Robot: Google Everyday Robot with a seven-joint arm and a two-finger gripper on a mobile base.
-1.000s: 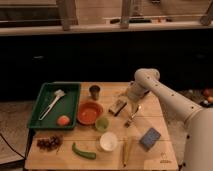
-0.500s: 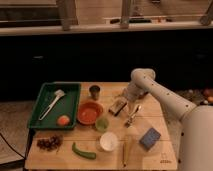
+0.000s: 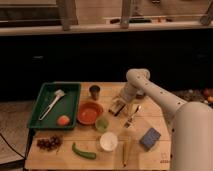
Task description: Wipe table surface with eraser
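As gripper [image 3: 120, 103] sits low over table surface [image 3: 155, 118], eraser [image 3: 116, 109] partly hidden; grip state unreadable.

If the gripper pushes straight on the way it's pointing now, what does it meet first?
The gripper, over the middle of the light wooden tabletop, points down and slightly left. First in line looks to be the small dark eraser block with a pale face, right beneath it; whether they already touch is unclear.

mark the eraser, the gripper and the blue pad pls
eraser [image 3: 116, 108]: camera view, on its pale face.
gripper [image 3: 122, 100]: camera view, at its tip, just above the eraser.
blue pad [image 3: 150, 138]: camera view, middle of its top face.
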